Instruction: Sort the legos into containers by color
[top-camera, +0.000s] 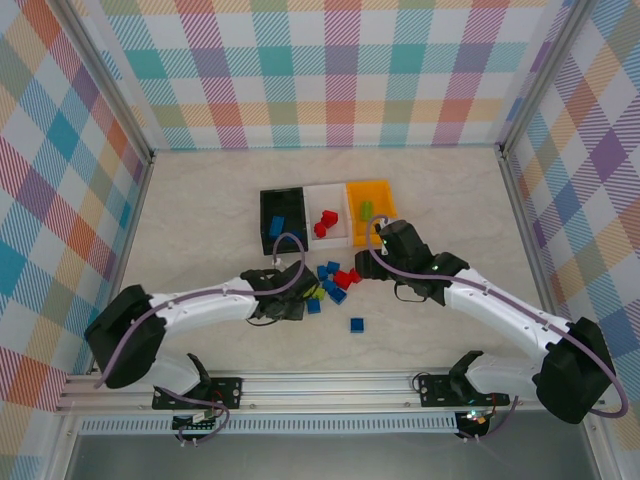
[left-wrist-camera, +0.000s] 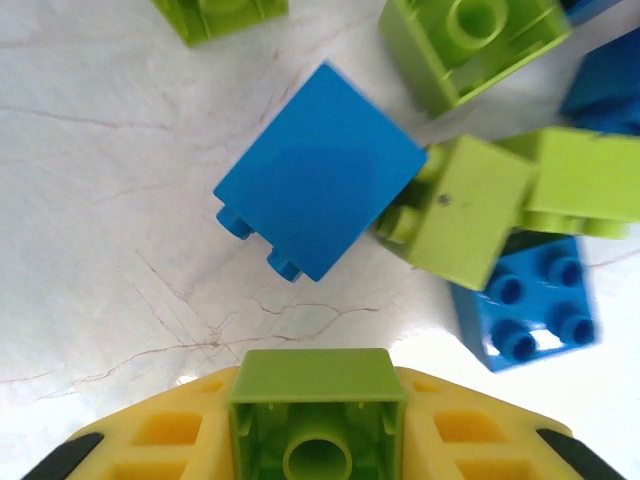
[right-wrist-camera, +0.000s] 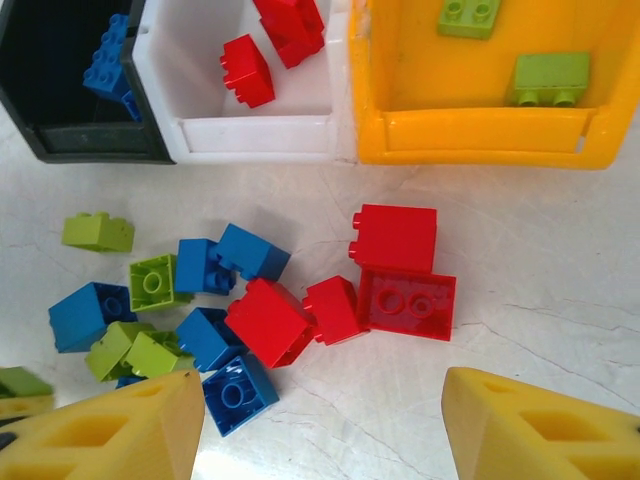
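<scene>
Sitting pinched in the left gripper (left-wrist-camera: 317, 440) is a lime lego (left-wrist-camera: 317, 385), jaws closed on its sides. The left wrist view makes that plain, with a blue lego (left-wrist-camera: 320, 170) just ahead. From above, that gripper is down at the loose pile (top-camera: 330, 280), near the bins. The right wrist view looks inside: blue in the black bin (right-wrist-camera: 60, 140), red in the white bin (right-wrist-camera: 250, 135), lime in the orange bin (right-wrist-camera: 480, 135). The right gripper (right-wrist-camera: 320, 420) is spread wide, holding nothing, above the red legos (right-wrist-camera: 395, 275).

Pastel plaid walls (top-camera: 340, 70) enclose a marbled table (top-camera: 200, 220).
</scene>
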